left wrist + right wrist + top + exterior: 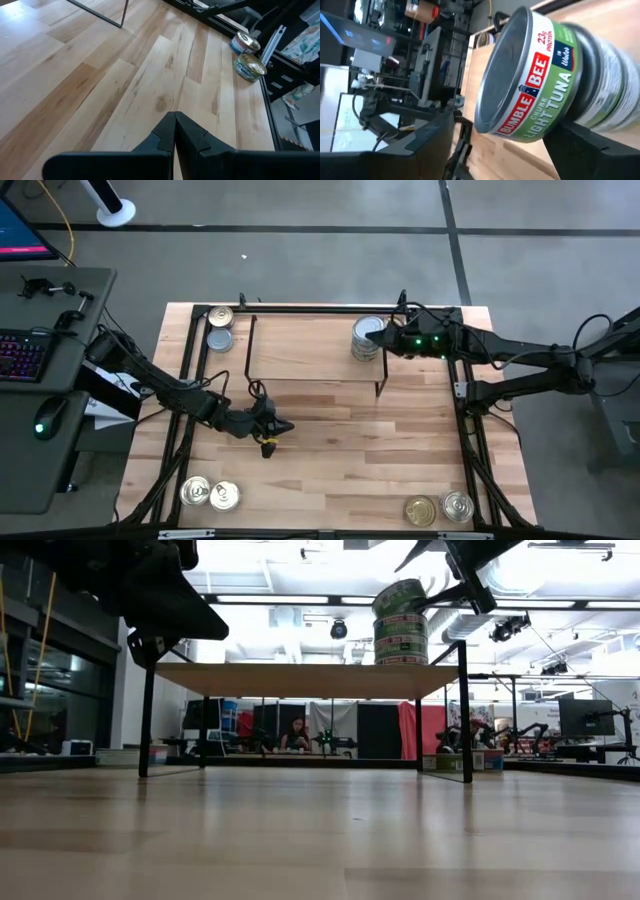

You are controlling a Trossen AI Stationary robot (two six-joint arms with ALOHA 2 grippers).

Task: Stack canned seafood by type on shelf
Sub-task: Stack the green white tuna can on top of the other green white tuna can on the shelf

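Note:
The shelf [300, 355] stands at the table's far middle on thin black legs. A stack of four green-labelled tins [400, 625] rests on its right end, also seen from above as the stack [367, 338]. The top tin [530, 85] sits slightly askew on the three below. My right gripper [384, 340] is open, with one finger [427, 145] above the top tin and the other finger [590, 145] by its side. My left gripper [278, 428] hovers shut over the bare table in front of the shelf, and its shut fingers [174, 127] hold nothing. My right gripper comes at the stack level from the table's right side, with its fingers above and beside the top tin. One finger stands well clear of the tin. The other finger [580, 142] lies close by the stack's side, and I cannot tell whether it touches.
Loose tins lie in pairs: a gold tin [220, 317] and a pale tin [219, 338] at the far left, two tins [208, 494] at the near left, and two tins [438, 508] at the near right. A black frame [470, 430] borders the table.

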